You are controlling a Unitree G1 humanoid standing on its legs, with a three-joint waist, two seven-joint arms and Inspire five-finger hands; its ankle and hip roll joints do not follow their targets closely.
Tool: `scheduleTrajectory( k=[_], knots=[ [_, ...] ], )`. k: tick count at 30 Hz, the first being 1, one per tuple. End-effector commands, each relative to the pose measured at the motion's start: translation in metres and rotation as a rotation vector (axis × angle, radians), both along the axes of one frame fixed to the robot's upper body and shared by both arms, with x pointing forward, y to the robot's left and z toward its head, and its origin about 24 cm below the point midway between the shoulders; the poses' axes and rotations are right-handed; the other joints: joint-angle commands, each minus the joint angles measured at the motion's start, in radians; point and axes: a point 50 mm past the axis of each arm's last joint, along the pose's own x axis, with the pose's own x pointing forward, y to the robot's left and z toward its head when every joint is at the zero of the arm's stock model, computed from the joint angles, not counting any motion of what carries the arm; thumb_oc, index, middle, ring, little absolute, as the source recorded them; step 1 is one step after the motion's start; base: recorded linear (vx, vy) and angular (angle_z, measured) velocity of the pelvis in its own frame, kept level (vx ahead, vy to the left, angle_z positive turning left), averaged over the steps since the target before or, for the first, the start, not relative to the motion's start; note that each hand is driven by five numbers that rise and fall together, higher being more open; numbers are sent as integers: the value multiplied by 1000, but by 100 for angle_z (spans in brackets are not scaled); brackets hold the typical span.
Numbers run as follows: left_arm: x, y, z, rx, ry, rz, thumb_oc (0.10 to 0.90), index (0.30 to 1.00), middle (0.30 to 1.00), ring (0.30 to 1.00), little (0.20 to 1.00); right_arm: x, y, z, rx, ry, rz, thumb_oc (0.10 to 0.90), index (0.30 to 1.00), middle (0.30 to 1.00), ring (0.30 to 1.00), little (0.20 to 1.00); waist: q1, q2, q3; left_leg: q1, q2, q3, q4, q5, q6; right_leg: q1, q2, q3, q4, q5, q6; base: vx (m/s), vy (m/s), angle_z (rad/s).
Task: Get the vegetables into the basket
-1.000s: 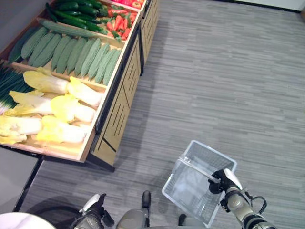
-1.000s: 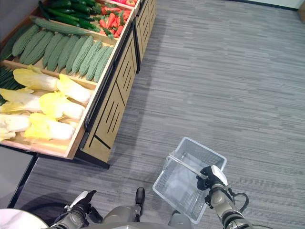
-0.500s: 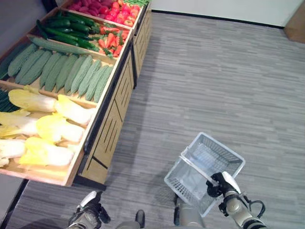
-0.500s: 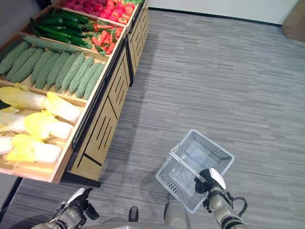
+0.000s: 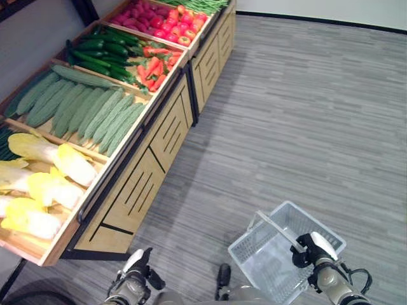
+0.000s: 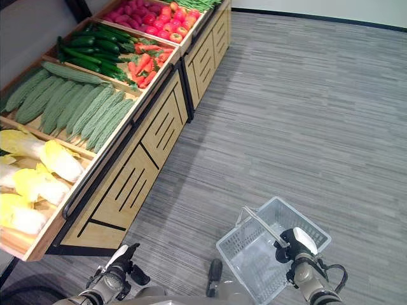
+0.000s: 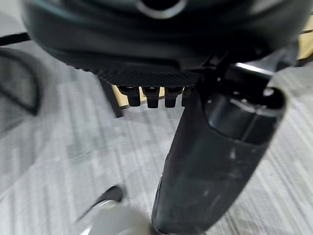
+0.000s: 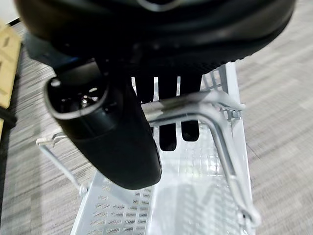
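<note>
So, view by view:

Left eye view: the produce stand (image 5: pixel 146 190) runs along the robot's left, with bins of pale cabbages (image 5: pixel 38 190), bitter gourds (image 5: pixel 82 108), cucumbers (image 5: pixel 98 54), carrots (image 5: pixel 151 68) and red tomatoes (image 5: pixel 162 16). The basket (image 5: pixel 251 244) hangs low on the robot's right, well apart from the stand, carried by the right hand (image 5: pixel 311 249). The left hand (image 5: pixel 135 279) is down near the stand's front corner.

Right eye view: same layout. The basket looks empty, so no vegetables are in yet. My read is that this is the approach step: get close enough to the bins that the free hand can reach.

Left wrist view: the left hand (image 7: pixel 161 58) holds nothing, and only short finger ends (image 7: pixel 151 95) peek past its bulk, but they are spread open. It won't need to uncurl before it goes for a vegetable.

Right wrist view: the right hand is clenched round the basket's wire handle (image 8: pixel 195 107), with fingers (image 8: pixel 168 122) hooked over it and the mesh floor below.

Tip: keep the basket level and out on the right side, clear of the stand's edge, and pick a near bin, cabbages or gourds, rather than stretching for the far ones.
</note>
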Motion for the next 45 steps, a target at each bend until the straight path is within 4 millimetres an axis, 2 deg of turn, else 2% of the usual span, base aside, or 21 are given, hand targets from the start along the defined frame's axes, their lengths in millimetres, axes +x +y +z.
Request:
scheduleTrajectory(
  k=[1, 2, 3, 5, 9, 11, 15, 20, 28, 31, 32, 33, 34, 35, 37, 39, 40, 41, 43, 44, 45],
  knots=[
    [-9, 23, 2, 86, 42, 16, 900, 1000, 1000, 1000, 1000, 31, -11, 32, -73, -194, 58, 400, 300, 300, 300, 300, 28, 12, -8, -31, -42, 17, -101, 19, 87, -27, -123, 87, 112, -23, 165, 157, -11, 52],
    [-13, 24, 1, 90, 56, 13, 900, 1000, 1000, 1000, 1000, 31, -10, 32, -77, -185, 70, 400, 300, 300, 300, 300, 34, 13, -7, -46, -44, 22, -116, 35, 88, -19, -120, 86, 112, -29, 163, 245, 60, 42],
    [-24, 26, -2, 97, 94, 10, 900, 1000, 1000, 1000, 1000, 30, -6, 29, -77, -172, 95, 400, 300, 300, 300, 300, 56, 13, -3, -77, -39, 35, -135, 75, 87, 11, -115, 88, 117, -49, 161, 270, 136, 11],
    [-31, 30, -2, 99, 109, 21, 900, 1000, 1000, 1000, 1000, 27, -3, 26, -67, -163, 98, 400, 300, 300, 300, 300, 70, 6, -5, -65, -40, 44, -158, 79, 95, 33, -117, 90, 124, -58, 165, 216, 164, -35],
    [-37, 29, -4, 98, 126, 22, 900, 1000, 1000, 1000, 1000, 18, -1, 16, -33, -131, 32, 400, 300, 300, 300, 300, 80, -9, -22, -23, -68, 55, -198, 60, 123, 50, -148, 102, 130, -45, 194, 166, 222, -8],
    [-33, 31, -3, 103, 111, 20, 900, 1000, 1000, 1000, 1000, 19, 7, 12, -9, -121, 36, 400, 300, 300, 300, 300, 90, -22, -23, -16, -83, 56, -206, 47, 137, 45, -165, 106, 129, -31, 209, 105, 187, 10],
    [-29, 40, 1, 142, 107, 8, 900, 1000, 1000, 1000, 1000, 33, 18, 14, 8, -147, 61, 400, 300, 300, 300, 300, 101, -40, -22, -18, -104, 59, -213, 28, 151, 25, -184, 116, 127, 2, 233, 59, 121, 10],
    [-32, 45, 2, 162, 123, 6, 900, 1000, 1000, 1000, 1000, 33, 22, 11, 11, -136, 69, 400, 300, 300, 300, 300, 103, -49, -27, -20, -107, 62, -213, 17, 153, 21, -190, 116, 110, 22, 241, 36, 53, 6],
    [-37, 38, -2, 137, 138, -3, 900, 1000, 1000, 1000, 1000, 26, 22, 5, 5, -94, 78, 400, 300, 300, 300, 300, 98, -57, -34, -2, -129, 54, -213, -2, 163, 31, -211, 109, 115, 55, 262, 36, 47, 1],
    [-40, 37, -3, 129, 144, 1, 900, 1000, 1000, 1000, 1000, 24, 20, 4, -1, -81, 67, 400, 300, 300, 300, 300, 99, -58, -34, 10, -150, 50, -213, -18, 182, 20, -234, 127, 162, 88, 274, 51, 162, 1],
    [-38, 38, -2, 126, 138, 10, 900, 1000, 1000, 1000, 1000, 23, 16, 4, -9, -68, 55, 400, 300, 300, 300, 300, 99, -49, -23, 27, -169, 35, -213, -27, 203, -18, -251, 155, 268, 125, 278, 34, 194, -6],
    [-38, 38, -2, 126, 138, 10, 900, 1000, 1000, 1000, 1000, 23, 16, 4, -9, -68, 55, 400, 300, 300, 300, 300, 100, -50, -23, 26, -169, 36, -213, -27, 204, -21, -252, 157, 272, 123, 278, 35, 254, -11],
    [-37, 38, -1, 124, 128, 18, 900, 1000, 1000, 1000, 1000, 22, 14, 3, -17, -60, 45, 400, 300, 300, 300, 300, 99, -42, -10, 44, -186, 20, -213, -34, 222, -58, -266, 180, 366, 166, 274, 57, 183, 12],
    [-37, 38, -1, 124, 131, 16, 900, 1000, 1000, 1000, 1000, 22, 15, 2, -13, -56, 43, 400, 300, 300, 300, 300, 90, -28, 2, 60, -190, -6, -213, -35, 232, -95, -242, 235, 466, 179, 263, 92, 204, 29],
    [-36, 38, -1, 120, 127, 19, 900, 1000, 1000, 1000, 1000, 22, 15, 2, -11, -57, 39, 400, 300, 300, 300, 300, 85, -21, 5, 69, -189, -19, -213, -38, 233, -117, -224, 256, 478, 166, 254, 85, 54, 50],
    [-35, 36, -2, 113, 127, 12, 900, 1000, 1000, 1000, 1000, 21, 14, 1, -8, -54, 30, 400, 300, 300, 300, 300, 70, -8, 11, 91, -186, -57, -212, -40, 228, -171, -168, 292, 422, 96, 225, 153, -16, 46],
    [-35, 36, -2, 113, 127, 12, 900, 1000, 1000, 1000, 1000, 21, 14, 1, -8, -54, 30, 400, 300, 300, 300, 300, 68, -7, 13, 94, -185, -60, -211, -41, 228, -168, -168, 289, 423, 94, 225, 182, -77, 58],
    [-33, 35, -2, 111, 126, 10, 900, 1000, 1000, 1000, 1000, 21, 13, 1, -8, -56, 26, 400, 300, 300, 300, 300, 61, -6, 19, 102, -185, -86, -205, -47, 221, -195, -168, 294, 353, 87, 222, 160, -124, 54],
    [-33, 35, -2, 111, 126, 8, 900, 1000, 1000, 1000, 1000, 23, 13, 2, -10, -61, 29, 400, 300, 300, 300, 300, 40, -8, 29, 114, -188, -133, -197, -62, 214, -215, -145, 352, 259, 94, 230, 168, -138, 57],
    [-33, 35, -2, 111, 126, 8, 900, 1000, 1000, 1000, 1000, 23, 13, 2, -10, -61, 29, 400, 300, 300, 300, 300, 38, -6, 30, 116, -186, -135, -197, -64, 214, -211, -144, 350, 257, 93, 230, 105, -99, 57],
    [-34, 36, -2, 113, 129, 11, 900, 1000, 1000, 1000, 1000, 25, 13, 4, -10, -67, 31, 400, 300, 300, 300, 300, 31, -11, 32, 118, -189, -152, -187, -73, 211, -222, -137, 381, 223, 103, 235, 113, -102, 77]
  ],
)
